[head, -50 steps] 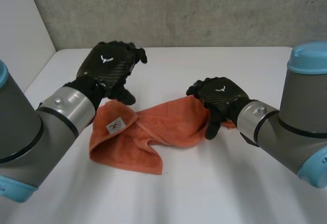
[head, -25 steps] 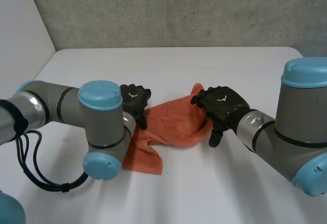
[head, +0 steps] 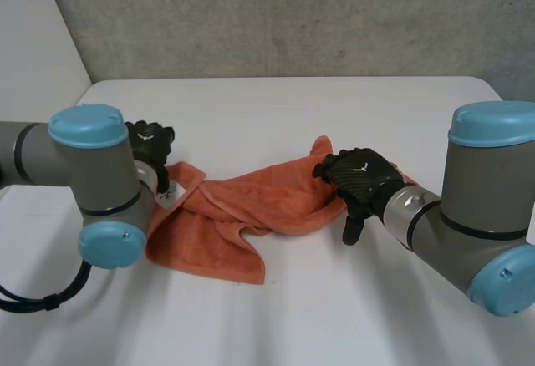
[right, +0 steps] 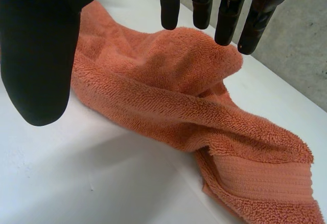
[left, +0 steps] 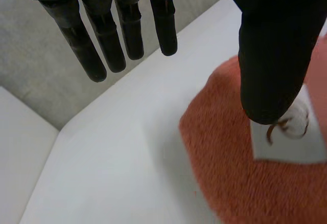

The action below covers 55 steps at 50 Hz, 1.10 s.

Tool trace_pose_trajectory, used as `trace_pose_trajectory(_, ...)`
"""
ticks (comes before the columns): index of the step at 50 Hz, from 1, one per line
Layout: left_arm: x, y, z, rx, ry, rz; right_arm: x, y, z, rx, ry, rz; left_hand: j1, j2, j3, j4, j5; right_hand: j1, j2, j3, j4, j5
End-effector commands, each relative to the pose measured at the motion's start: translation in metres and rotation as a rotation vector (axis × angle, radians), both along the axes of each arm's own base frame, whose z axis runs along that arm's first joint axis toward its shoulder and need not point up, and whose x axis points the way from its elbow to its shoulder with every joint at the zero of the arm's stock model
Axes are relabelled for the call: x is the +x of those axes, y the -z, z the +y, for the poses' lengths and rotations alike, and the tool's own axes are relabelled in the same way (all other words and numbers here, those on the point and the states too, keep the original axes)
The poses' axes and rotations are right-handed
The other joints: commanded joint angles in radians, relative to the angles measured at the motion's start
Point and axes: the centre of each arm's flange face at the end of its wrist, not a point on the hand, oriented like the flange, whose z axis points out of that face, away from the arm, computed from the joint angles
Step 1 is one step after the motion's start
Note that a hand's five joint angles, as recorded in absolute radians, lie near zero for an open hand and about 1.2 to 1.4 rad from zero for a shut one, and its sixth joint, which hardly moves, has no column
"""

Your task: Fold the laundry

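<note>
The orange towel (head: 251, 207) lies bunched on the surface (head: 334, 320), still unfolded. The left hand (head: 149, 144), fingers straight, is at its left corner; the right hand (head: 361, 175), relaxed and empty, is over its right end. Next, both likely need to pinch corners and spread it.

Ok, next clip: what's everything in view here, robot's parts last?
table: one, white, under everything
wall: one, grey, behind the table
towel: one, orange, crumpled on the table's middle
label: one, white, on one towel corner
left arm: one, grey, light-blue caps
right arm: one, same colours
left hand: one, black, fingers straight, at the labelled corner
right hand: one, black, fingers straight, over the towel's other end
</note>
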Motion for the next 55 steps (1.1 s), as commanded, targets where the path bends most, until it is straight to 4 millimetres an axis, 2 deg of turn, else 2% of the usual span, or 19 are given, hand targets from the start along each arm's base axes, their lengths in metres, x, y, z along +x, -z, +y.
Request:
trace_pose_trajectory(1,0.015,0.009,-0.005,0.034,-0.033,-0.011,0.001,0.003,-0.003,0.002,0.0,0.009,0.026,0.035,0.029,0.043,0.055,-0.022,-0.035,-0.032,-0.052,-0.061)
trace_pose_trajectory(10,0.014,0.009,-0.003,0.037,-0.028,0.006,0.002,0.009,-0.004,0.013,0.0,0.015,0.023,0.032,0.026,0.04,0.052,-0.022,-0.035,-0.032,-0.052,-0.061)
trace_pose_trajectory(15,-0.007,-0.013,0.009,0.011,0.068,0.114,0.002,0.009,-0.004,0.013,0.0,0.015,-0.045,-0.036,-0.041,-0.027,-0.015,-0.022,-0.035,-0.032,-0.052,-0.061)
trace_pose_trajectory(21,-0.027,-0.015,0.023,0.026,0.14,0.183,0.002,0.01,-0.005,0.014,0.0,0.015,-0.033,-0.024,-0.03,-0.016,-0.004,-0.022,-0.035,-0.032,-0.052,-0.061)
trace_pose_trajectory(24,-0.031,-0.013,0.026,0.03,0.152,0.181,0.001,0.01,-0.005,0.015,0.001,0.017,-0.03,-0.021,-0.027,-0.013,-0.001,-0.022,-0.035,-0.032,-0.052,-0.061)
trace_pose_trajectory(34,-0.038,0.018,0.016,0.074,0.154,0.153,0.001,0.01,-0.005,0.014,0.001,0.015,-0.021,-0.012,-0.018,-0.004,0.008,-0.022,-0.035,-0.032,-0.052,-0.061)
trace_pose_trajectory(37,-0.038,0.023,0.013,0.078,0.146,0.147,0.001,0.01,-0.005,0.016,0.001,0.016,0.014,0.023,0.017,0.031,0.043,-0.022,-0.035,-0.032,-0.052,-0.061)
trace_pose_trajectory(43,-0.033,0.024,0.005,0.057,0.14,0.088,0.0,0.01,-0.007,0.013,0.007,0.015,0.292,0.301,0.296,0.31,0.322,-0.022,-0.035,-0.032,-0.052,-0.061)
trace_pose_trajectory(49,-0.022,0.026,-0.006,0.023,0.141,-0.049,-0.001,0.008,-0.012,0.009,0.015,0.013,0.299,0.308,0.302,0.316,0.328,-0.022,-0.035,-0.032,-0.052,-0.061)
trace_pose_trajectory(51,-0.013,0.03,-0.012,0.025,0.125,-0.096,-0.001,0.008,-0.012,0.007,0.015,0.012,0.296,0.305,0.299,0.313,0.325,-0.022,-0.035,-0.032,-0.052,-0.061)
trace_pose_trajectory(55,-0.007,0.031,-0.013,0.032,0.114,-0.109,-0.001,0.007,-0.012,0.006,0.015,0.012,0.296,0.305,0.299,0.313,0.325,-0.021,-0.033,-0.031,-0.051,-0.059)
